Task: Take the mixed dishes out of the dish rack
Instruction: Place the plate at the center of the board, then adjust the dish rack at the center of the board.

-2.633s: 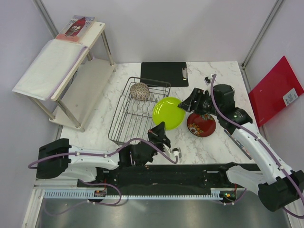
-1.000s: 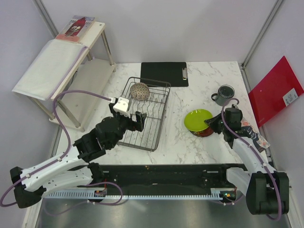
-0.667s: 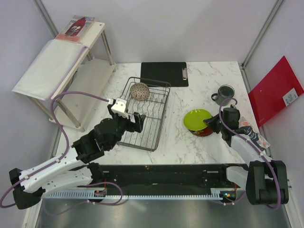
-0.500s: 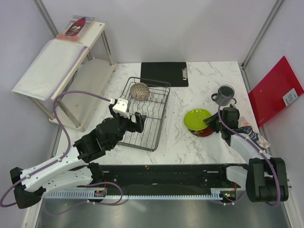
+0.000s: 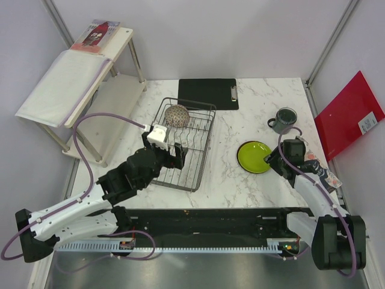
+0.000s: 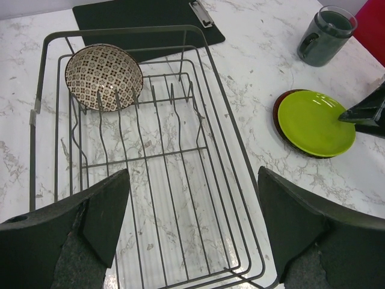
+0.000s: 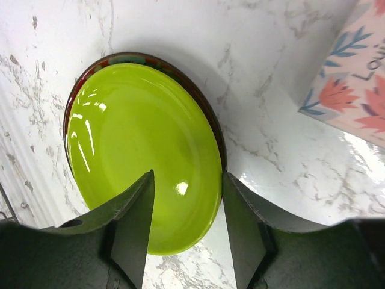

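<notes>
Top view: a wire dish rack (image 5: pixel 186 162) sits left of centre, under the left gripper (image 6: pixel 192 205), fingers spread and empty. Right of centre, a green plate (image 5: pixel 254 157) lies on a red plate (image 7: pixel 194 89), the right gripper (image 7: pixel 186 180) released above. A patterned bowl (image 5: pixel 177 115) leans in the rack's top corner. A mug (image 5: pixel 283 120) stands upper right.

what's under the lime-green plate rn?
The dark red patterned plate. The lime-green plate sits stacked on top of it. Only a thin arc of the red plate's rim shows. Its centre and most of its pattern are covered.
</notes>
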### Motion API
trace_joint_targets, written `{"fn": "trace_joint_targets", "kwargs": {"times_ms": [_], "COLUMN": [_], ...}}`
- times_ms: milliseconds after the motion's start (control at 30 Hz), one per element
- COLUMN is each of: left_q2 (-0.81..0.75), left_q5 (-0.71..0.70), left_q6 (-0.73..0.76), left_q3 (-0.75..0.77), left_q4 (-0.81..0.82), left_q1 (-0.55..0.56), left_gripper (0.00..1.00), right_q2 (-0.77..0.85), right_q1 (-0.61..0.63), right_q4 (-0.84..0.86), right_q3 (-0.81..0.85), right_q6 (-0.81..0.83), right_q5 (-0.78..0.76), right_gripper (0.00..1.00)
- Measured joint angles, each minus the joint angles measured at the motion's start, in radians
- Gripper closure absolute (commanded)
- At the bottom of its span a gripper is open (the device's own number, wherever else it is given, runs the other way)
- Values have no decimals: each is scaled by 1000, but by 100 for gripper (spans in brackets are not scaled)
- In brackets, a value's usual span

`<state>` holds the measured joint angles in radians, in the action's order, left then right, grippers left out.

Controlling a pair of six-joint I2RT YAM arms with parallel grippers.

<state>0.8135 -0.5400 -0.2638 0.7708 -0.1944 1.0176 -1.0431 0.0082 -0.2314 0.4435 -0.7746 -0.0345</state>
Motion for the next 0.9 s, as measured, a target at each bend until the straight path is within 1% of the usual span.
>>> {"fn": "trace_joint_targets", "kwargs": {"times_ms": [100, 267, 333, 400, 467, 533, 667, 800, 900], "left_q2": [7, 23, 26, 27, 34, 58, 159, 257, 306], "left_q5": [0, 0, -3, -9, -25, -40, -50, 3, 34], "left_q6": [-1, -6, -14, -22, -32, -39, -61, -87, -100], "left_q3": [1, 4, 6, 8, 19, 42, 135, 226, 270], "left_q4": [-9, -30, -42, -48, -58, -68, -116, -150, -170], "left_q1": [0, 0, 0, 0, -5, -24, -104, -214, -264], "left_gripper": [7, 6, 2, 1, 1, 1, 1, 1, 1], "right_q2": [47, 104, 150, 230, 316, 356, 282, 119, -2], "right_q1": [0, 0, 0, 0, 0, 5, 64, 216, 327], "right_q4": [-60, -127, -148, -146, -105, -60, -16, 16, 27], "right_q3": [22, 43, 43, 41, 39, 46, 127, 238, 320], "right_q6": [24, 43, 42, 37, 24, 18, 32, 69, 106], "right_q5": [-48, -68, -41, 16, 98, 172, 253, 262, 237], "right_gripper": [43, 43, 43, 43, 43, 42, 42, 42, 42]}}
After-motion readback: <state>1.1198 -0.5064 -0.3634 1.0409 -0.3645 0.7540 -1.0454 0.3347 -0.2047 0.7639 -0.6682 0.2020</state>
